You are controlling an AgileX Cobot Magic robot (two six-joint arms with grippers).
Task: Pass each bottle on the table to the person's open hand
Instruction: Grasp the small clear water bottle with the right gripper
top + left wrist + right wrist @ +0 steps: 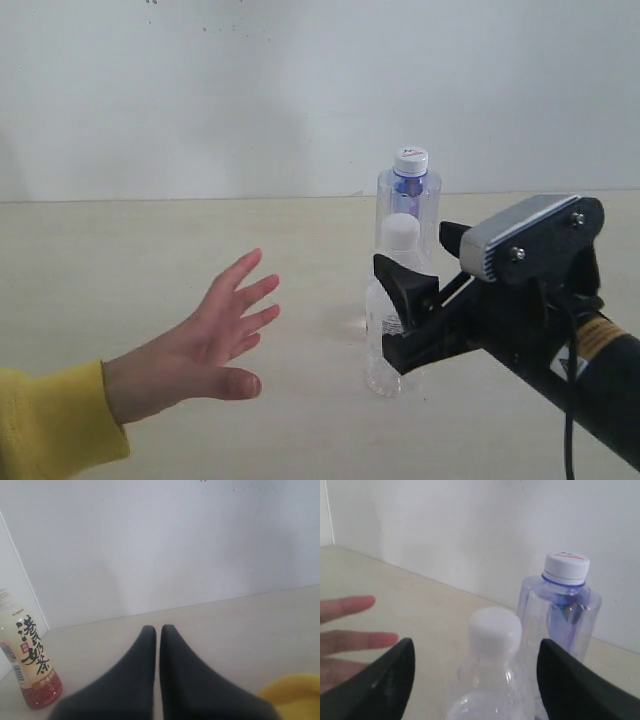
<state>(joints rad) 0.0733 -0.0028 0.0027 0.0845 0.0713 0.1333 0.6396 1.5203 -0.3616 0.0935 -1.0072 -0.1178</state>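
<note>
My right gripper point(476, 650) stands wide, its jaws flanking the small clear white-capped plastic bottle point(400, 232), seemingly not touching; my left gripper point(158, 630) is pinched together, empty.

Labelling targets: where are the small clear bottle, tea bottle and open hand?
small clear bottle point(401, 232), exterior view, white cap
tea bottle point(31, 652), left wrist view, label
open hand point(203, 348), exterior view, palm

The pale beige surface point(120, 250) runs back to a white wall point(200, 90). A small clear bottle point(392, 330) with a white cap stands upright on it, about three o'clock from the middle. The taller bluish bottle point(408, 195) stands at its twelve o'clock, perhaps touching. In the left wrist view, a yellow tea bottle point(31, 655) with a red base stands upright on the surface.
</note>
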